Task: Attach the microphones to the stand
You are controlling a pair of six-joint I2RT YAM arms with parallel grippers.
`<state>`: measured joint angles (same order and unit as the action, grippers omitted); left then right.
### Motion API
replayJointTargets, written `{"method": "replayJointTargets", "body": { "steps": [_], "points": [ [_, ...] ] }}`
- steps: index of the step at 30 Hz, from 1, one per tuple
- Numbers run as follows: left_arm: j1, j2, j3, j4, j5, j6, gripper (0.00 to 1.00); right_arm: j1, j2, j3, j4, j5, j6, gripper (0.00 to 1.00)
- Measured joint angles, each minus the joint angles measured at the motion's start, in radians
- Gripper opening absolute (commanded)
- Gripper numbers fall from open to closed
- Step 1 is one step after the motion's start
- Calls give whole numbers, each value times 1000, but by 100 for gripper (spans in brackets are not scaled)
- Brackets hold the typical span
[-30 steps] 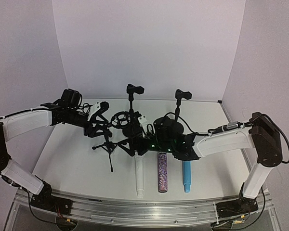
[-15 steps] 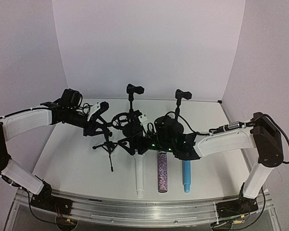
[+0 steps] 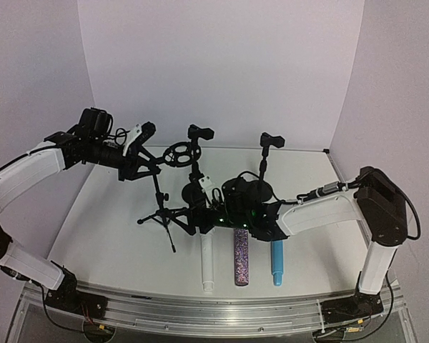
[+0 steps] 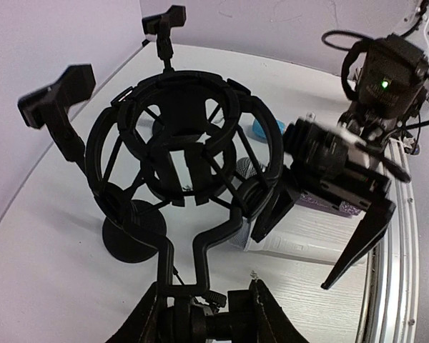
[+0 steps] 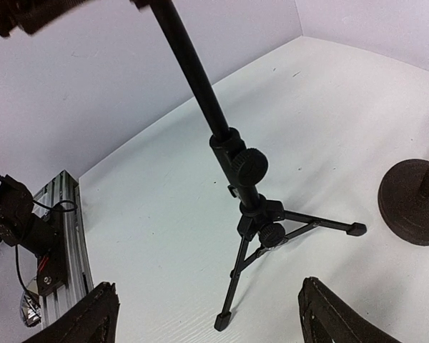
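Observation:
A black tripod stand [image 3: 161,213] with a ring-shaped shock mount [image 3: 179,153] stands upright left of centre. My left gripper [image 3: 144,168] is shut on the stand's joint just below the mount [image 4: 182,143], as the left wrist view [image 4: 204,321] shows. My right gripper [image 3: 193,216] is open and empty, low beside the tripod legs [image 5: 261,221], which lie between and beyond its fingers [image 5: 79,321]. The white microphone [image 3: 207,261], the glittery purple one [image 3: 241,256] and the light blue one [image 3: 277,261] lie side by side on the table in front.
Two more black stands with clip tops [image 3: 199,133] [image 3: 271,141] stand on round bases [image 3: 259,190] behind the microphones. One base [image 5: 415,200] sits right of the tripod. White walls close the back and sides. A metal rail [image 3: 200,307] runs along the near edge.
My left gripper has risen with the stand's top, bringing the shock mount higher and the pole upright. My right gripper has barely moved, staying beside the tripod legs.

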<state>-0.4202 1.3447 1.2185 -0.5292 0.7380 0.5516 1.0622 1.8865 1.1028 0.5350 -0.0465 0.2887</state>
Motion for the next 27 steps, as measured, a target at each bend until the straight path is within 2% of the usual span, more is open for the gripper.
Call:
{"method": "replayJointTargets", "body": {
  "steps": [5,9,14,22,27],
  "points": [
    [0,22,171,-122,4,23,0,-8,18,12,35,-39,-23,82],
    [0,23,224,-176,5,47,0,-26,34,33,59,-80,-58,81],
    [0,34,244,-248,4,79,0,-58,72,71,82,-128,-119,72],
    [0,46,244,-300,15,103,0,-92,197,197,108,-236,-259,68],
    [0,46,244,-300,22,104,0,-91,255,233,113,-274,-377,57]
  ]
}}
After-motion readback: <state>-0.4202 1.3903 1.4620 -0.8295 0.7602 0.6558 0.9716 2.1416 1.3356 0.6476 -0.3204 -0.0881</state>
